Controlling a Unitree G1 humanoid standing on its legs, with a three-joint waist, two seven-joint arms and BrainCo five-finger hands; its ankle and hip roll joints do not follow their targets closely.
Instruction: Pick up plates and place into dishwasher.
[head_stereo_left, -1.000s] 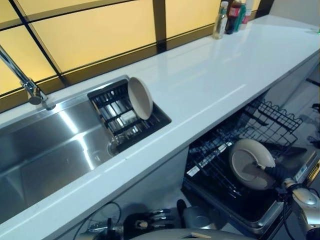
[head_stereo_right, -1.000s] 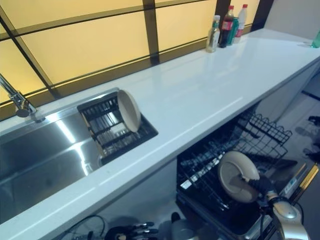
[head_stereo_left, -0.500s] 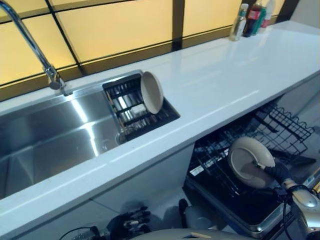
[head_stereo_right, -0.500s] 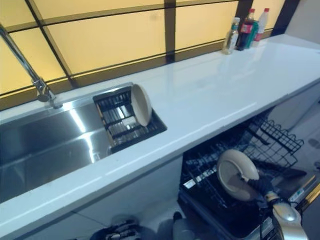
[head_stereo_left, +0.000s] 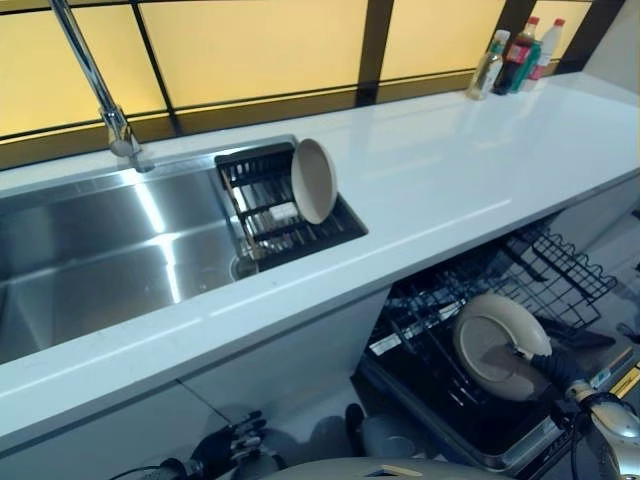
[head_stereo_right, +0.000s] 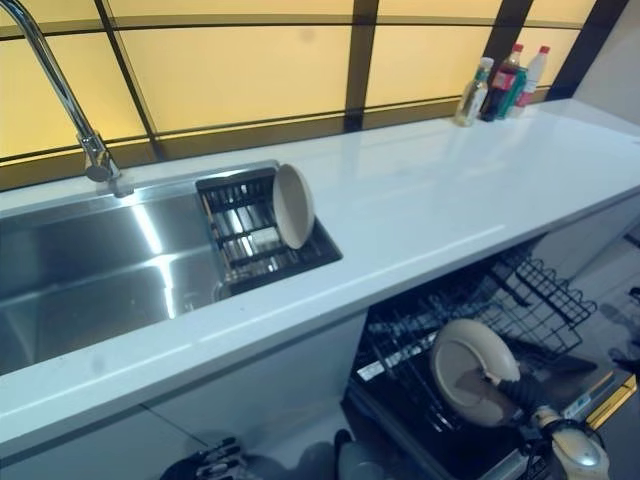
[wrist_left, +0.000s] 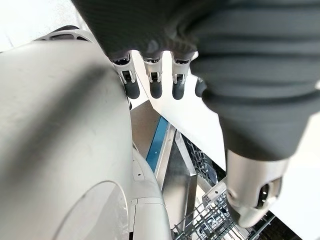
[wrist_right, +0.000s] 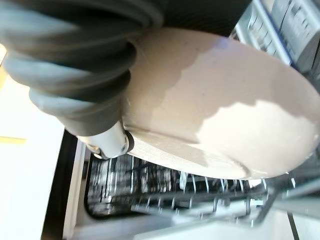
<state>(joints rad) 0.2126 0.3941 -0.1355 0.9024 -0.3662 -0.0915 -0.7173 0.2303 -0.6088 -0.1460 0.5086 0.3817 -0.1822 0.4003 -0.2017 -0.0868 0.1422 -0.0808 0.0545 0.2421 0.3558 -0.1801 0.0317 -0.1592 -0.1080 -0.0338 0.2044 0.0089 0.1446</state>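
One plate (head_stereo_left: 497, 342) sits pinched in the right hand (head_stereo_left: 555, 365), tilted on edge just above the dishwasher rack (head_stereo_left: 440, 340); another plate (head_stereo_left: 313, 180) stands in the sink rack (head_stereo_left: 262, 200), well apart. Left hand (wrist_left: 155, 82) hangs idle, fingers relaxed.

We see the whole scene slide rightward and tilt across both eye views over the last second, which is the camera turning, not the things moving: more of the sink (head_stereo_left: 90, 250) and the full height of the tap (head_stereo_left: 95, 80) now show, and the bottles (head_stereo_left: 515, 62) sit lower in the picture. Against the lower dishwasher rack (head_stereo_right: 420, 350), the beige plate (head_stereo_right: 470, 372) in the right robot hand (head_stereo_left: 545, 365) now sits about where it did a second ago. The left robot hand (head_stereo_left: 232, 445) now shows below the bench (head_stereo_left: 450, 180) edge, further left than before.
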